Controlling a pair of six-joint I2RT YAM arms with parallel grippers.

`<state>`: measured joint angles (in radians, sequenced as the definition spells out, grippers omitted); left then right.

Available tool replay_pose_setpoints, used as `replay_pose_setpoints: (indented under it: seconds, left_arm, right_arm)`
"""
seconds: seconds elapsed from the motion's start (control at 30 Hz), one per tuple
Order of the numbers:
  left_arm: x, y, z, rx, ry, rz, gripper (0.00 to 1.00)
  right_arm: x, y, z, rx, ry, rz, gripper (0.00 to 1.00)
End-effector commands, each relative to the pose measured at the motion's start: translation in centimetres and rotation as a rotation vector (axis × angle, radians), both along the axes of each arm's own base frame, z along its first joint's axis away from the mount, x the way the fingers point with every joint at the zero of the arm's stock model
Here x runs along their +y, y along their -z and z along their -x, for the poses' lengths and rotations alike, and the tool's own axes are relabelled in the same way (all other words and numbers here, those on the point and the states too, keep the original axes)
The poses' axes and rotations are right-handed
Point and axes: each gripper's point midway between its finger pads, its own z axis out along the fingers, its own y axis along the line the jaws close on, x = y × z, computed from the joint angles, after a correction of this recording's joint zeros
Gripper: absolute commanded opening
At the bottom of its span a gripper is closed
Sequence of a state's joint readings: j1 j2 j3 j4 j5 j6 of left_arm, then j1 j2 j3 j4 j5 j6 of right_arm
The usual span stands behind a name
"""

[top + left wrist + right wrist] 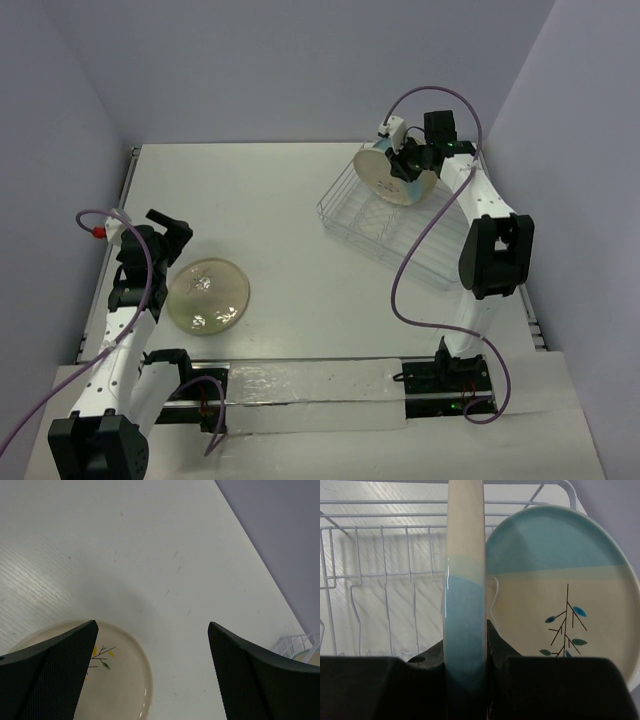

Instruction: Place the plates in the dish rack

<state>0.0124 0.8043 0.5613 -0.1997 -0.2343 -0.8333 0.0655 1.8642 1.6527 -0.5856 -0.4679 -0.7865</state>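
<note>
Right pincer [465, 655] clamps a plate [464, 575] on edge over the rack [380, 528], far right, beside a racked plate [570, 600]. Lower it straight between prongs [417, 605], kept upright. Left pincer [152, 672] hangs open by the third plate [127, 680], near left on the desk [125, 555].

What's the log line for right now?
right gripper shut on blue plate at rack; left gripper open near cream plate; second blue plate racked

Two plates [390, 172] in rack [380, 228] (right); third plate [208, 295] left.
</note>
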Motion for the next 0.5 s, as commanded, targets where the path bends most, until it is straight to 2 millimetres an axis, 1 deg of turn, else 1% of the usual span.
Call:
replay_pose_setpoints:
  seconds: [0.0, 0.27, 0.47]
  left_arm:
    - [-0.5, -1.0, -0.5, -0.033, 0.02, 0.013, 0.99]
    - [-0.9, -0.6, -0.7, -0.021, 0.038, 0.023, 0.99]
    - [-0.8, -0.4, -0.7, -0.009, 0.035, 0.022, 0.99]
  right_arm:
    - [-0.8, -2.5, -3.0, -0.132, 0.036, -0.035, 0.08]
    - [-1.2, 0.3, -2.5, -0.104, -0.002, 0.016, 0.12]
    - [-1.4, 0.9, -2.6, -0.096, 0.014, 0.016, 0.16]
